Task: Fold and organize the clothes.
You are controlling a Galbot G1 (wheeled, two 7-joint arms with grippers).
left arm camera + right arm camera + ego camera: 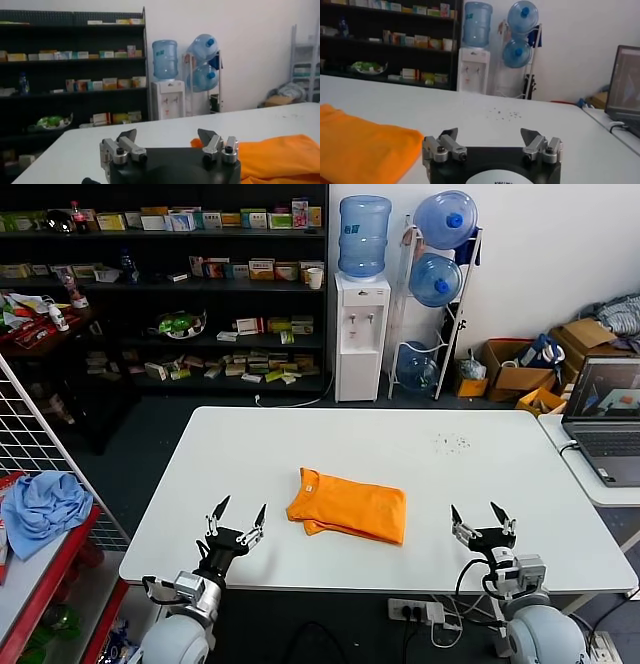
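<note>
Left claw [238,514], right claw [478,518] spread wide; folded T-shirt [348,505] between, untouched.

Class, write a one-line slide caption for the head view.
Folded orange T-shirt lies on the white table, left gripper and right gripper open at the near edge either side of it.

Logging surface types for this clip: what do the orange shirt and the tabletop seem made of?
Orange T-shirt: soft matte knit fabric, probably cotton; it lies folded with limp, rounded edges and faint creases. Table: smooth white hard top, likely laminate or painted board, showing a slight sheen.
</note>
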